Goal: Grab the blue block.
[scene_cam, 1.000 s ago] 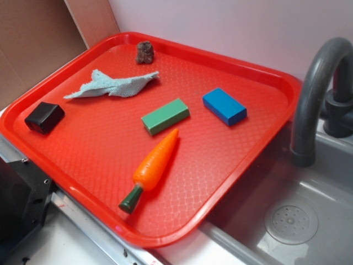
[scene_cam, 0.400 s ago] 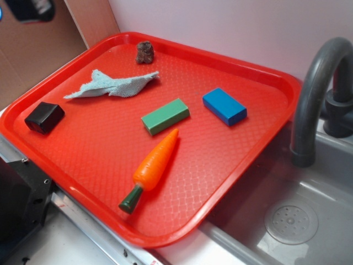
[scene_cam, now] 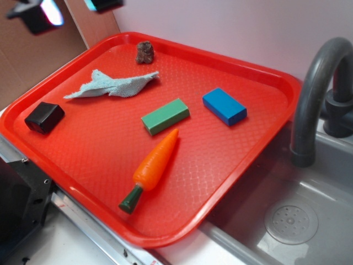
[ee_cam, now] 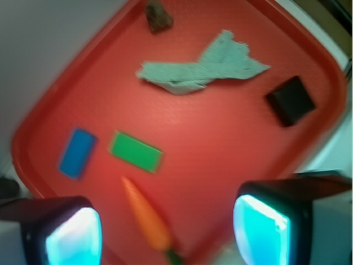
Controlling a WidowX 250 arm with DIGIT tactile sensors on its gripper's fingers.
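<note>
A large red plastic tray [scene_cam: 83, 160] with a raised rim and a textured floor fills most of the exterior view. It sits at an angle, its right corner reaching over a grey sink [scene_cam: 309, 182]. A dark grey curved faucet [scene_cam: 314, 83] rises at the far edge of the sink, and a round drain [scene_cam: 290, 221] shows in the basin floor.

On the tray, toward its far left, lies a crumpled pale blue-grey cloth [scene_cam: 110, 84]. Near the front is an orange toy carrot [scene_cam: 154, 163] with a dark green stem end pointing toward the tray's near rim. Just beyond the carrot's tip lies a green block [scene_cam: 165, 116], a flat rectangular brick. To the right of the green block, apart from it, lies the blue block [scene_cam: 224, 106], flat on the tray floor in the right-hand part of the tray, with nothing touching it. By the tray's left rim sits a small black block [scene_cam: 44, 117]. At the far rim rests a small brown lump [scene_cam: 145, 52], rough like a stone.

The pincer [scene_cam: 69, 8] hangs high above the tray's far left corner, well apart from the blue block. Its two fingers, dark with glowing cyan pads, stand wide apart and hold nothing. The blurred wrist view looks down between them at the whole tray, the blue block [ee_cam: 78, 153] at lower left.
</note>
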